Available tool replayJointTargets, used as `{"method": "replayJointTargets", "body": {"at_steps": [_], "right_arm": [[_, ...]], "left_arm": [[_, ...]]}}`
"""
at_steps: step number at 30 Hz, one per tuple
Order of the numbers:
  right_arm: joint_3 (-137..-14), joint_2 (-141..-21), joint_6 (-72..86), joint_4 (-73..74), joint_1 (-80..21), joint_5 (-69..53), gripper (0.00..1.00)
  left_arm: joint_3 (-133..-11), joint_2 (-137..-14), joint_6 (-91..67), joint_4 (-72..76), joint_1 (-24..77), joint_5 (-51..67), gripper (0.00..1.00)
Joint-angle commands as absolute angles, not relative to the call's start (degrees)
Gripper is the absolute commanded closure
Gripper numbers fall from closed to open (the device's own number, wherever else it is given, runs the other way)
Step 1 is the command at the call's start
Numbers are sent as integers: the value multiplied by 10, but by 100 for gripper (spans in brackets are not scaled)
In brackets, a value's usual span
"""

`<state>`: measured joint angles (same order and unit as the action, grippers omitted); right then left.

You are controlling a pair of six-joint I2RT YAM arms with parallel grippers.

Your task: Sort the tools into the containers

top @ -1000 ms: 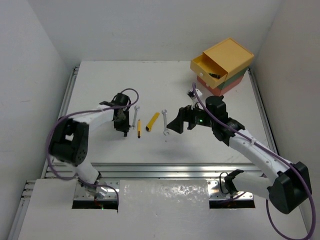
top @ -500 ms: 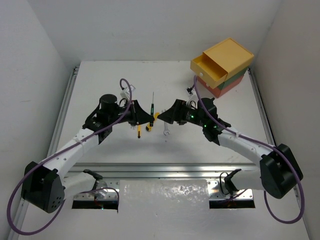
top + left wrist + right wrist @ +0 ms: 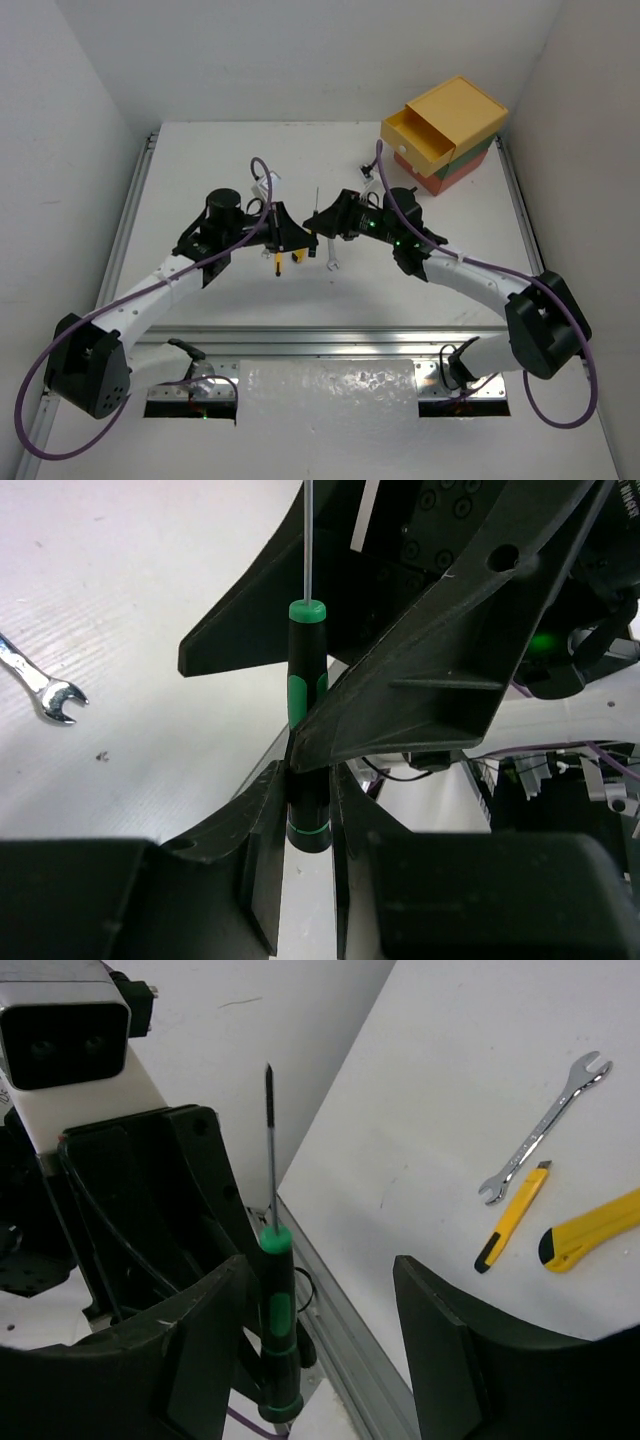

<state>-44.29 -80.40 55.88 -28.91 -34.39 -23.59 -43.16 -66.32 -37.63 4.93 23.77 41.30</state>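
Note:
My left gripper [image 3: 291,236] is shut on the bottom end of a black-green-handled screwdriver [image 3: 314,207] and holds it upright above the table, shaft up. In the left wrist view the handle [image 3: 306,715] stands between my left gripper's [image 3: 306,785] fingers. My right gripper [image 3: 320,221] is open, its fingers on either side of that handle; in the right wrist view the screwdriver [image 3: 278,1335] stands close to the left finger of my right gripper [image 3: 318,1265]. The stacked drawers [image 3: 448,135] stand at the far right, the yellow top one pulled open.
A silver wrench [image 3: 545,1130], a thin yellow-black cutter [image 3: 512,1218] and a yellow cutter [image 3: 595,1230] lie on the white table below the grippers. Another wrench [image 3: 331,262] lies just near of the right gripper. White walls close in on both sides.
My left gripper lifted the screwdriver off the table and carried it right. My right arm swung left, and its open fingers now bracket the handle.

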Motion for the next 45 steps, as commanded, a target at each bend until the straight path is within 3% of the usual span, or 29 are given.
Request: {"method": "replayJointTargets", "body": {"at_steps": [1, 4, 5, 7, 8, 10, 11, 14, 15, 19, 21, 24, 28, 32, 34, 37, 38, 39, 42, 44, 45], "right_arm": [[-459, -789, 558, -339, -350, -243, 40], [-481, -797, 540, -309, -351, -249, 51], [-489, -804, 533, -302, -351, -258, 66], [-501, -820, 530, -297, -351, -270, 82], [-504, -823, 528, -295, -351, -277, 100], [-518, -821, 513, -269, -351, -280, 100], [-548, -819, 469, -212, -340, -266, 100], [-646, -839, 323, -78, -282, -251, 100], [-751, -856, 275, 45, -262, -230, 100], [-1039, -1009, -18, 327, -203, -16, 100], [-1142, -1051, -81, 354, -188, 55, 100], [-1149, -1077, -166, 310, -160, 135, 100], [-1155, -1099, -205, 261, -123, 145, 100], [-1217, -1155, -199, 305, -107, 141, 97], [-1193, -1148, -184, 299, -106, 142, 72], [-1198, -1141, -162, 315, -107, 122, 43], [-1218, -1139, -154, 319, -108, 128, 16], [-1232, -1139, -149, 327, -108, 127, 9], [-1267, -1122, -109, 363, -121, 94, 10], [-1207, -1069, -60, 360, -131, 47, 23], [-1168, -1046, -8, 349, -141, 4, 36]], "left_arm": [[-437, -662, -367, 72, 245, 410, 100], [-434, -671, -377, 94, 246, 432, 100], [-434, -668, -378, 96, 246, 433, 99], [-436, -664, -376, 91, 246, 426, 78], [-444, -660, -374, 79, 246, 417, 64], [-461, -657, -350, 16, 246, 368, 10], [-485, -653, -329, -59, 246, 315, 0], [-556, -644, -284, -188, 246, 192, 0], [-569, -629, -253, -226, 246, 94, 0], [-566, -565, -177, -322, 245, -77, 0], [-537, -554, -166, -314, 245, -82, 0], [-502, -544, -165, -284, 245, -70, 0], [-479, -560, -166, -283, 246, -41, 0], [-465, -549, -165, -272, 255, -20, 0], [-463, -542, -165, -271, 261, -22, 0], [-463, -539, -165, -271, 261, -28, 0], [-463, -538, -165, -270, 261, -25, 0], [-463, -539, -165, -270, 261, -24, 0], [-464, -536, -165, -272, 261, -27, 0], [-464, -530, -168, -273, 261, -37, 0], [-464, -523, -169, -273, 261, -41, 0]]}}
